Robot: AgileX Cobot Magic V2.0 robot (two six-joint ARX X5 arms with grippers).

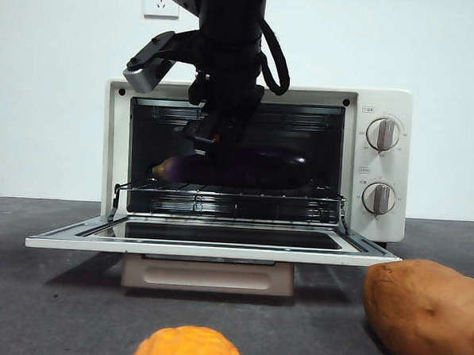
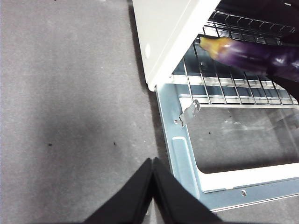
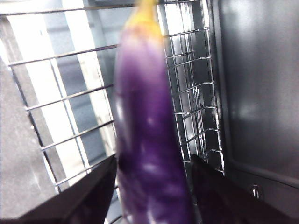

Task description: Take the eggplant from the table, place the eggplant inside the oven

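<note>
Dark grey worktop [image 1: 48, 295] carries the open oven [image 1: 385, 165]. Inside, on its wire rack [image 1: 228, 197], the eggplant [image 1: 273, 167] lies between the right tool's jaws. Beside the oven door, the left tool [image 2: 153, 179] is closed, empty.

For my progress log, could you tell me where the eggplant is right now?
In the front view the eggplant lies on the wire rack inside the open oven, between the right end effector's jaws.

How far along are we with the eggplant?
Done: the eggplant is off the table, inside the open oven over its wire rack. In hand: the right gripper straddles it, jaws either side. Left: release and withdraw. The left gripper waits shut.
</note>
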